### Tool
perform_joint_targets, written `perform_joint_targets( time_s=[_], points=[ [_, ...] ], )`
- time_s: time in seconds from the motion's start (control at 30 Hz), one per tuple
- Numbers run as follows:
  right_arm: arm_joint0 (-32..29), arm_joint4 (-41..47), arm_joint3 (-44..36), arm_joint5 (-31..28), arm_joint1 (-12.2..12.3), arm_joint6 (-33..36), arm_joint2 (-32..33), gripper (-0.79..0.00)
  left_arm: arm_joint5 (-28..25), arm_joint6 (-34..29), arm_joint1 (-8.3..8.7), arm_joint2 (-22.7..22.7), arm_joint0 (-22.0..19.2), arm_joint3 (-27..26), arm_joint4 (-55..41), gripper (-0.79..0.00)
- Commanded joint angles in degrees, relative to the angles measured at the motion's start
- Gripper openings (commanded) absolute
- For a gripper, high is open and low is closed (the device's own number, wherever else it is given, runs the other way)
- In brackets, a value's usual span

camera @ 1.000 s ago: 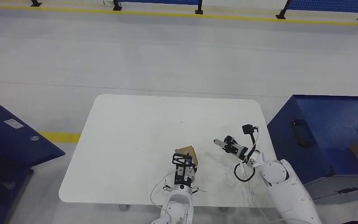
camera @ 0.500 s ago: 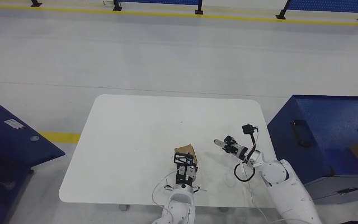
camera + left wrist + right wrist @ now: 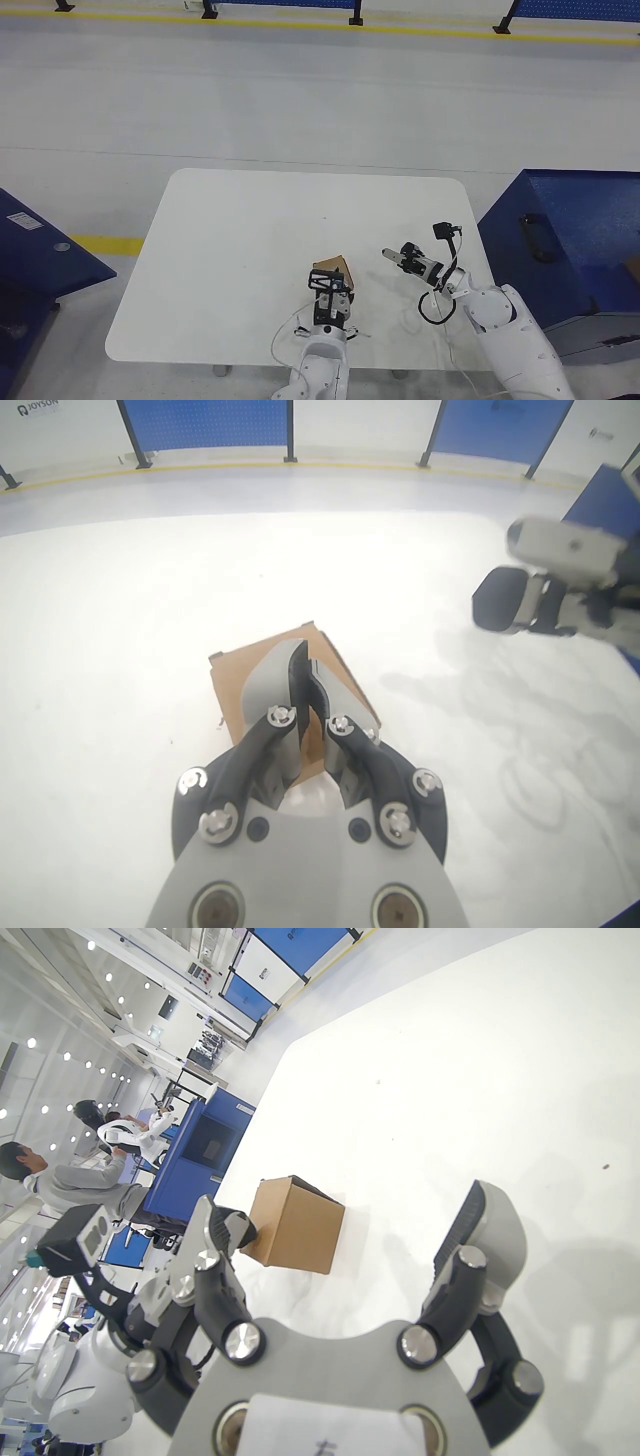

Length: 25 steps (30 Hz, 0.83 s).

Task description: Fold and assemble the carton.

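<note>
The white bench (image 3: 230, 260) carries the carton (image 3: 337, 267) near its front edge, standing as a box and barely nudged over the last second. The left gripper (image 3: 306, 670) stays on it, fingers (image 3: 272, 680) almost together; whether they pinch cardboard, I cannot tell. The right gripper (image 3: 342, 1193) has kept still, spread wide and empty, while the left still moves at the carton.

- The carton (image 3: 295, 1223) is plain brown cardboard, unprinted, with a dark shadowed opening.
- The table (image 3: 240, 260) is flat white, marked by a few small dark specks.
- The left gripper (image 3: 305, 665) pairs pale grey fingers (image 3: 265, 685) with black ribbed pads (image 3: 298, 680), plus black links and silver screws.
- The right gripper (image 3: 342, 1195) wears the same grey, black and silver.
- A bin (image 3: 560, 230) is deep blue.
- A yellow stripe (image 3: 110, 244) crosses the pale grey floor (image 3: 300, 100).
</note>
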Motion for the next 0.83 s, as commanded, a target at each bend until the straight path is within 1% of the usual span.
perform_joint_targets(
  time_s=[0.0, 0.07, 0.13, 0.17, 0.23, 0.27, 0.3, 0.33, 0.37, 0.4, 0.47, 0.5, 0.57, 0.6, 0.7, 0.8],
  points=[
    [0.0, 0.0, 0.0, 0.0, 0.0, 0.0, 0.0, 0.0, -0.3, 0.9, 0.34, -0.9, 1.6, -2.9, 0.4, -0.785],
    [0.0, 0.0, 0.0, 0.0, 0.0, 0.0, 0.0, 0.0, -1.0, 0.1, 0.91, -2.1, 3.5, -6.5, 2.0, -0.785],
    [0.0, 0.0, 0.0, 0.0, 0.0, 0.0, 0.0, 0.0, -3.1, -2.1, 1.68, -3.5, 5.8, -10.7, 3.9, -0.785],
    [0.0, 0.0, 0.0, 0.0, 0.0, 0.0, 0.0, 0.0, -5.0, -3.6, 2.16, -4.3, 7.1, -13.2, 5.0, -0.785],
    [0.0, 0.0, 0.0, 0.0, 0.0, 0.0, 0.0, 0.0, -10.8, -7.2, 3.36, -6.3, 10.0, -17.9, 8.1, -0.779],
    [0.0, 0.0, 0.0, 0.0, 0.0, 0.0, 0.0, 0.0, -13.7, -9.5, 4.04, -7.7, 11.4, -20.1, 10.3, -0.394],
    [0.0, 0.0, 0.0, 0.0, 0.0, 0.0, 0.0, 0.0, -14.4, -10.0, 4.24, -8.2, 11.9, -20.9, 10.9, 0.0],
    [0.0, 0.0, 0.0, 0.0, 0.0, 0.0, 0.0, 0.0, -14.4, -10.0, 4.24, -8.2, 11.9, -20.9, 10.9, 0.0],
    [0.0, 0.0, 0.0, 0.0, 0.0, 0.0, 0.0, 0.0, -14.5, -10.1, 4.21, -8.2, 11.8, -21.2, 10.9, -0.772],
    [0.0, 0.0, 0.0, 0.0, 0.0, 0.0, 0.0, -0.001, -15.3, -10.5, 4.3, -8.4, 12.0, -21.8, 11.2, -0.736],
    [0.0, 0.0, 0.0, 0.0, 0.0, 0.0, 0.0, 0.0, -14.7, -10.2, 4.26, -8.2, 12.0, -21.1, 11.0, -0.623],
    [0.0, 0.0, 0.0, 0.0, 0.0, 0.0, 0.0, -0.001, -14.4, -10.0, 4.24, -8.2, 11.9, -20.9, 10.9, -0.533],
    [0.0, 0.0, 0.0, 0.0, 0.0, 0.0, 0.0, 0.0, -14.4, -10.0, 4.24, -8.2, 11.9, -20.9, 10.9, -0.426],
    [0.0, 0.0, 0.0, 0.0, 0.0, 0.0, 0.0, 0.0, -14.4, -10.0, 4.24, -8.2, 11.9, -20.9, 10.9, -0.347],
    [0.0, 0.0, 0.0, 0.0, 0.0, 0.0, 0.0, -0.001, -14.4, -10.0, 4.24, -8.2, 11.9, -20.9, 10.9, -0.2],
    [0.0, 0.0, 0.0, 0.0, 0.0, 0.0, 0.0, -0.001, -14.4, -10.0, 4.24, -8.2, 11.9, -20.9, 10.9, -0.084]
  ],
)
